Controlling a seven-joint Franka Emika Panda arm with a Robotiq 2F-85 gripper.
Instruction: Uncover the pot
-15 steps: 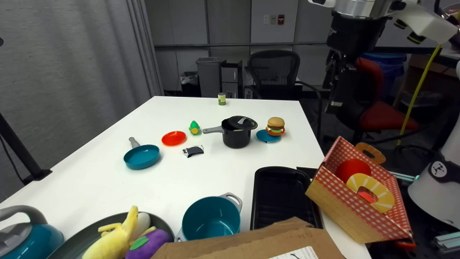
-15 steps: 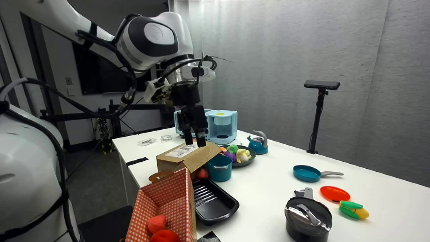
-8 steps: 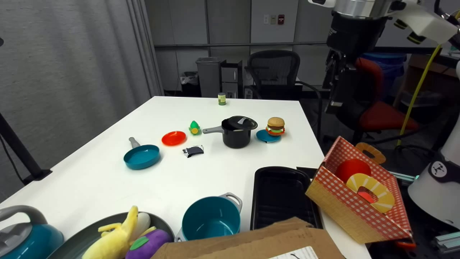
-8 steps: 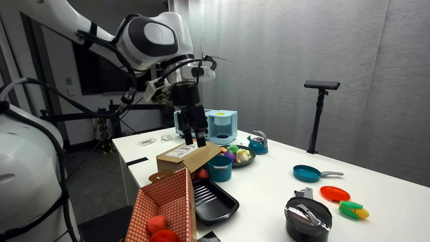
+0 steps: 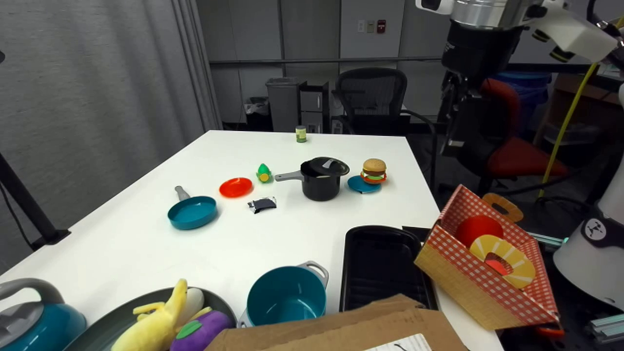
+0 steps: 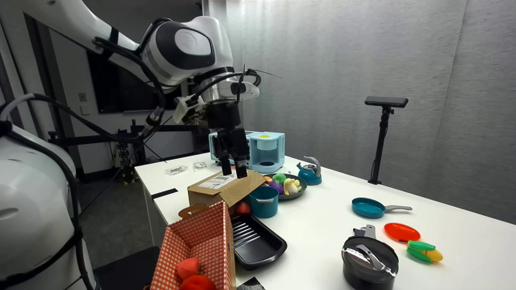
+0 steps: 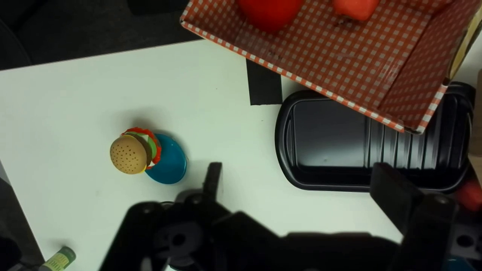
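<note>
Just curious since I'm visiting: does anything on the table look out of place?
Yes, in an exterior view the lid sits off-centre on the black pot, overhanging opposite the handle and leaving a gap near it. The toy burger also sits at one side of the blue plate, not centred.

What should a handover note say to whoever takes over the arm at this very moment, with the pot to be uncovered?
Gripper: open, holding nothing, in the air away from the pot.
Where things are: the pot stands on the white table; its lid rests on top, off-centre, with a little of the opening showing.
Done: no uncovering yet.
Left: reach the pot, grasp the lid, probably by its top grip, lift it clear and set it down.
</note>
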